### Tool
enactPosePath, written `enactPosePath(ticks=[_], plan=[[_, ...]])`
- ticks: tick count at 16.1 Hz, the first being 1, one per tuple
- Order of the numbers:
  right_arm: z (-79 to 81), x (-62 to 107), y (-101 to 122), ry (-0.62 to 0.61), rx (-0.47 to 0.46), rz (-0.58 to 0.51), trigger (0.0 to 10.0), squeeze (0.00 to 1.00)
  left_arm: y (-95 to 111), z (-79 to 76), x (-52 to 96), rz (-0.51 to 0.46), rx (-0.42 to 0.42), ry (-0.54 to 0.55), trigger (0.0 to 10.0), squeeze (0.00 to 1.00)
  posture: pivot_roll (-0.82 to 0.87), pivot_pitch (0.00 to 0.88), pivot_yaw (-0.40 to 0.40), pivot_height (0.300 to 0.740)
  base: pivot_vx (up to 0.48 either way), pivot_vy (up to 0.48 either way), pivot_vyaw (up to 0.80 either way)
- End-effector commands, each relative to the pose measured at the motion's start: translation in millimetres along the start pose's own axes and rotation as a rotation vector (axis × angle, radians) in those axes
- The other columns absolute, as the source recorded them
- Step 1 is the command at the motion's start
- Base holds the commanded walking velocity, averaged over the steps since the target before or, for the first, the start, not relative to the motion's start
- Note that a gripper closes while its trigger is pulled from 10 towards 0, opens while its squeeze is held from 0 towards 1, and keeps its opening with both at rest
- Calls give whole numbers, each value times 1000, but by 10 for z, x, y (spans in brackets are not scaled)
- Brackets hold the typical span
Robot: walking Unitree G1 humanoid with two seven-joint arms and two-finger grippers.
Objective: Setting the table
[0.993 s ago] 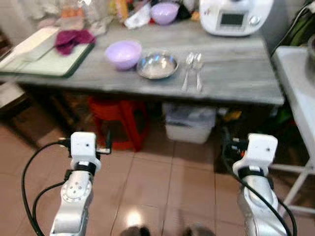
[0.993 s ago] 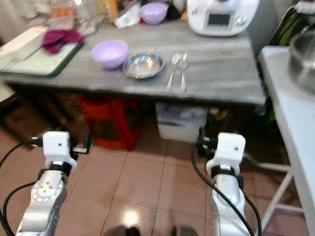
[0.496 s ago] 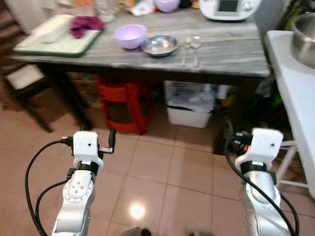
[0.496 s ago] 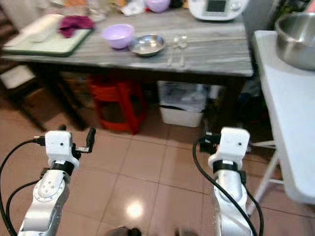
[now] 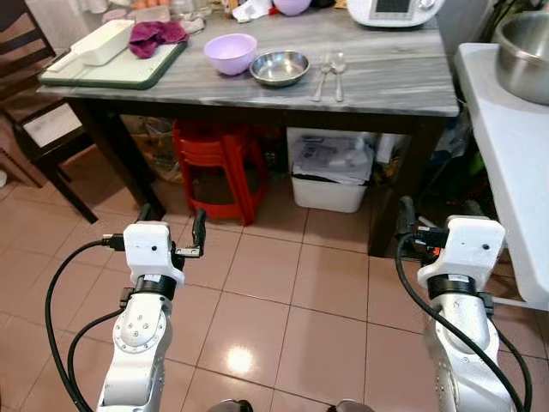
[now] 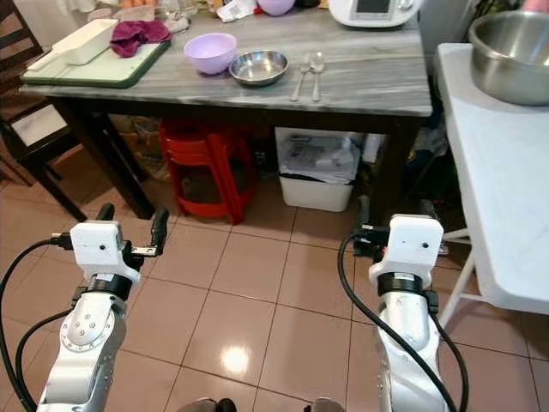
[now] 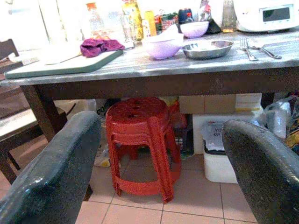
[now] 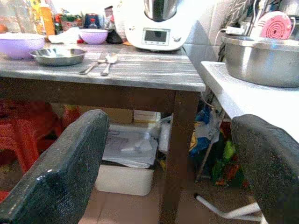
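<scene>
We're standing back from the table, both arms held out just above tabletop height, nothing in hand. Scanning left to right: green tray with a white container and a purple cloth on it, then the lilac bowl, steel bowl just beside it, then fork and spoon lying side by side near the front edge. Left gripper is hanging in front of the red stools under the table, fingers spread, empty. Right gripper is sitting near the table's right leg, jaws parted too, empty. We're judging this as the approach step: no dish picked yet. Next move calls for reaching out with an arm above tabletop height, likely toward the bowls or cutlery.
</scene>
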State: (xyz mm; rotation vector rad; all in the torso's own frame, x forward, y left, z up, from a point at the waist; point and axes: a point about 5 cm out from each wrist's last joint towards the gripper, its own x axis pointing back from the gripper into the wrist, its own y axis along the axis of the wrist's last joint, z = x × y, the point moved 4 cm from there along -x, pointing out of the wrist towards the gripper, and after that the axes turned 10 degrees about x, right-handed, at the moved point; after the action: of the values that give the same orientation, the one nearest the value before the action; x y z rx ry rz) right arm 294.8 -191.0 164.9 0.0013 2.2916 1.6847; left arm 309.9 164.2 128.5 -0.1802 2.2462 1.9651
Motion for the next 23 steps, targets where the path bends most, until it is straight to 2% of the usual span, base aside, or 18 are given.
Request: enactPosePath(ticks=[1, 5, 12, 15, 18, 23], plan=[[-1, 12, -35, -9, -5, 10, 10000, 0, -23, 37, 26, 8, -2, 3, 10000, 0, -113, 163, 95, 740, 0, 0, 0], [112, 49, -44, 37, -50, 15, 10000, 0, -41, 4, 39, 16, 18, -18, 10000, 0, -112, 167, 96, 740, 0, -275, 0], [120, 64, -59, 54, -52, 4, 10000, 0, -63, -15, 47, 25, 21, -33, 10000, 0, -116, 174, 98, 740, 0, -303, 0], [193, 85, -92, 82, -95, 43, 10000, 0, -66, -13, 46, 31, 22, -45, 10000, 0, -118, 177, 100, 740, 0, -304, 0], [182, 65, -89, 73, -115, 47, 10000, 0, -69, -18, 37, 31, 23, -52, 10000, 0, -120, 173, 101, 740, 0, -301, 0], [211, 46, -45, 90, -108, 24, 10000, 0, -59, -52, 14, 25, 25, -64, 10000, 0, -120, 170, 100, 740, 0, -305, -325]])
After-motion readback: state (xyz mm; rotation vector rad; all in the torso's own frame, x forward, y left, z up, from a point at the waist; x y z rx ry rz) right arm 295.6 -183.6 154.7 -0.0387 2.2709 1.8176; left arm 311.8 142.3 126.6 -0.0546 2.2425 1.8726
